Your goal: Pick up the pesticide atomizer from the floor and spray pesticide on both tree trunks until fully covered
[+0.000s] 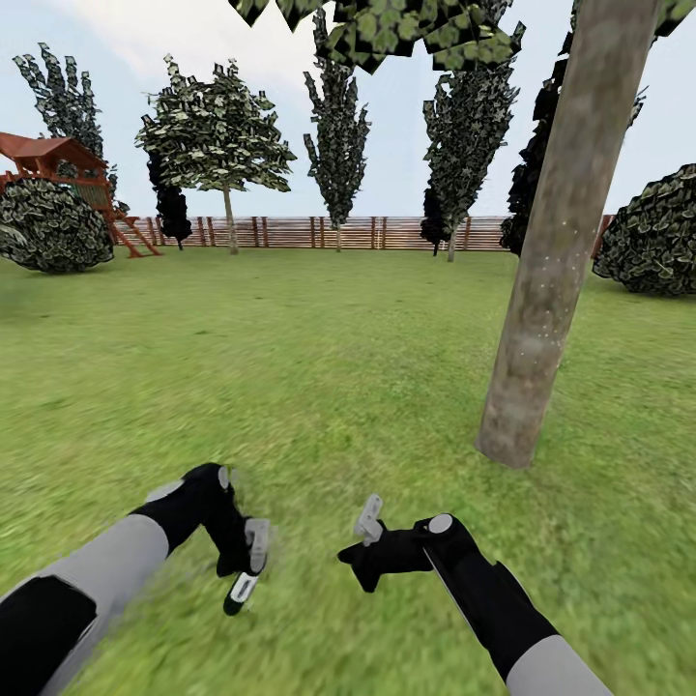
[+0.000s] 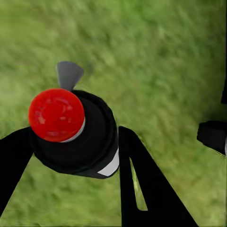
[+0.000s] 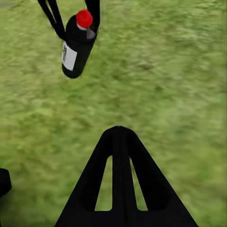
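Observation:
The pesticide atomizer (image 2: 78,137), a dark bottle with a red cap and a white label, sits between the two black fingers of my left gripper (image 2: 75,142), which is shut on it. In the head view the left gripper (image 1: 246,565) holds the atomizer (image 1: 242,588) low over the grass, label end down. My right gripper (image 1: 356,565) hangs beside it, shut and holding nothing. Its closed fingers (image 3: 118,156) point at the lawn, with the atomizer (image 3: 75,47) farther ahead. A thick grey-brown tree trunk (image 1: 551,261) rises close on the right. A second tree (image 1: 217,135) stands far off by the fence.
A brown slat fence (image 1: 319,232) bounds the lawn at the back. Dark column-shaped trees (image 1: 338,135) line it. Round bushes sit at far left (image 1: 48,227) and far right (image 1: 657,242), with a red wooden playhouse (image 1: 48,159) behind the left one. Open grass (image 1: 319,367) lies ahead.

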Available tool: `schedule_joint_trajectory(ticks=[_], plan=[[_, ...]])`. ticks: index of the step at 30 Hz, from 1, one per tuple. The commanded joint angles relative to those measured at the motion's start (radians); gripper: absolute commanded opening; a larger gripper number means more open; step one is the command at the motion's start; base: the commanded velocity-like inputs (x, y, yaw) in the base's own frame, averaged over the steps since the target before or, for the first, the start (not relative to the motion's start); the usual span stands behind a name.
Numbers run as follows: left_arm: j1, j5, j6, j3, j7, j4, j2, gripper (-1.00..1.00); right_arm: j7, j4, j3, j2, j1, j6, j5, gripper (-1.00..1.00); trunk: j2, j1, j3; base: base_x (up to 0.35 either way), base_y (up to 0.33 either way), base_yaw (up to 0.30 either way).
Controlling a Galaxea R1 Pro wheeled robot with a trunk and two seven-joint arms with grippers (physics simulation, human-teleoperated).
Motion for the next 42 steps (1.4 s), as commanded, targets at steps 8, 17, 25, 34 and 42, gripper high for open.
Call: schedule_joint_trajectory(ticks=[8,17,25,34,42], plan=[[0.028,0.058,-0.081,1.052,0.872,0.228,0.053,-1.0,-0.231,0.278,-0.231,-0.009,0.0,-0.02,-0.004,1.0,0.0,0.0,0.0,0.0,0.0,0.0],[0.151,0.177,-0.315,1.257,1.117,0.276,0.055,-1.0,-0.668,0.544,-0.636,-0.01,0.002,-0.462,-0.005,1.0,0.0,0.0,0.0,0.0,0.0,0.0],[0.154,0.18,-0.32,1.26,1.118,0.277,0.053,-1.0,-0.846,0.852,-0.646,-0.015,0.006,-1.096,-0.005,1.0,0.0,0.0,0.0,0.0,0.0,0.0],[0.154,0.18,-0.32,1.26,1.118,0.278,0.054,-1.0,-0.849,0.873,-0.643,-0.014,0.006,-1.12,-0.003,1.0,0.0,0.0,0.0,0.232,0.0,0.0],[0.156,0.18,-0.32,1.26,1.118,0.278,0.053,-1.0,-0.848,0.948,-0.643,-0.013,0.006,-1.12,-0.003,1.0,0.0,0.0,0.0,0.338,0.007,0.0]])
